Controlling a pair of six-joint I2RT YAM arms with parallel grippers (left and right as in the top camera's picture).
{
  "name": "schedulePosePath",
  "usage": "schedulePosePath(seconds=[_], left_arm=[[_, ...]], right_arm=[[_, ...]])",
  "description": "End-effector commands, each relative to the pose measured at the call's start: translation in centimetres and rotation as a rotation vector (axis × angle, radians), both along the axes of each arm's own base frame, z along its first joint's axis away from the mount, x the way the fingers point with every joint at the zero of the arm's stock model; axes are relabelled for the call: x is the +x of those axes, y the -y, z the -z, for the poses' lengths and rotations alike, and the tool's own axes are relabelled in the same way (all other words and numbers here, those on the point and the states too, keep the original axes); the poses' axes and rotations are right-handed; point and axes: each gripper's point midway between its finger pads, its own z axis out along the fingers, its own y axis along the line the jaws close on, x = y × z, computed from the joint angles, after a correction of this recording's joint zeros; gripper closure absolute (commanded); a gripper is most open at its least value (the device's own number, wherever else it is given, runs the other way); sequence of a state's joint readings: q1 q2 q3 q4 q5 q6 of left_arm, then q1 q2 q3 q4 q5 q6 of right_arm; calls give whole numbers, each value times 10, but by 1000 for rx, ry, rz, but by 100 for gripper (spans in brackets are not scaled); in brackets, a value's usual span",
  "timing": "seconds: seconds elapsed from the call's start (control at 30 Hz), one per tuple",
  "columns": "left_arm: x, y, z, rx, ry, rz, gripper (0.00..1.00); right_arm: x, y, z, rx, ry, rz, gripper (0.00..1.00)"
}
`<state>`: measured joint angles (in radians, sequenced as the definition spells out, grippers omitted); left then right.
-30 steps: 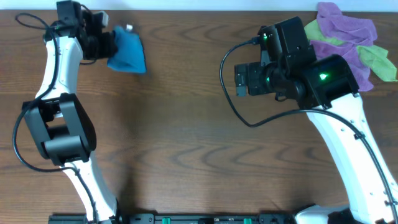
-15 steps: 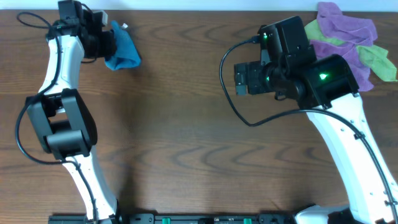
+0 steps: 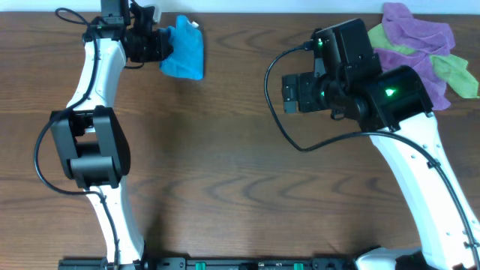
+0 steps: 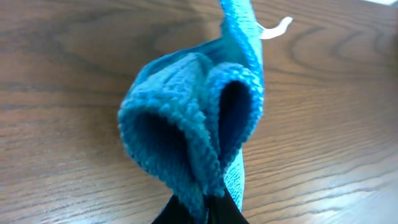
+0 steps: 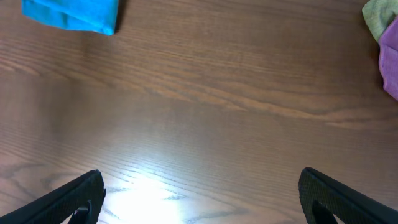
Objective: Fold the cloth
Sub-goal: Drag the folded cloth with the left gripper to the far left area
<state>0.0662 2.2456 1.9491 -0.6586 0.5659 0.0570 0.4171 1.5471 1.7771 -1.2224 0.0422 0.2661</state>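
1. The left gripper (image 3: 160,46) has its jaws pressed together on a bunched fold of the cloth (image 3: 184,54). The bright blue terry piece sits at the back of the table (image 3: 225,172), well apart from the pile of purple and green cloths (image 3: 420,41) and at about the same depth as it.
2. From the left wrist camera, the cloth rises out of the dark fingertips (image 4: 224,214) in two rounded loops. A small white tag (image 4: 277,28) pokes out at the end farthest from the grip.
3. Most of the cloth appears to be held off the wood, though neither view shows for certain whether its lower edge touches.
4. The right gripper (image 3: 288,95) hangs over bare wood with its jaws spread wide and nothing between them. It is between the blue cloth and the pile, nearer the pile and a little forward of it.
5. The right wrist camera shows the two dark fingers (image 5: 68,199) at the lower corners of its frame. The blue cloth lies at the upper left and the edge of the pile shows at the upper right.
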Motion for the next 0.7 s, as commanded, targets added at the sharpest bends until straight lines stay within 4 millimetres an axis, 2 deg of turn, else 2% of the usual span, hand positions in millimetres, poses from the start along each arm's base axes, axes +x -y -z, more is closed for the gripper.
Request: schedulePosePath(seconds=[0.0,0.07,0.13,0.3,0.43,0.67], left_arm=[[6,-40,5,89,-1,-82,94],[3,-60,18,137,-36,-122,94],[-3,-74,39,148,-95,-144,94],[-14,-84,89,115,-206,-154,95],[-13,-88,101,139,-217,-163,94],[-5,-105,101,221,-176,-184,94]], right_arm=[[-1,5,-3,-12,13,4,1],[-1,5,-3,-12,12,4,1],[-1,5,-3,-12,12,4,1],[-1,5,-3,-10,12,8,1],[-1,4,-3,-5,10,13,1],[-1,4,-3,1,8,17,1]])
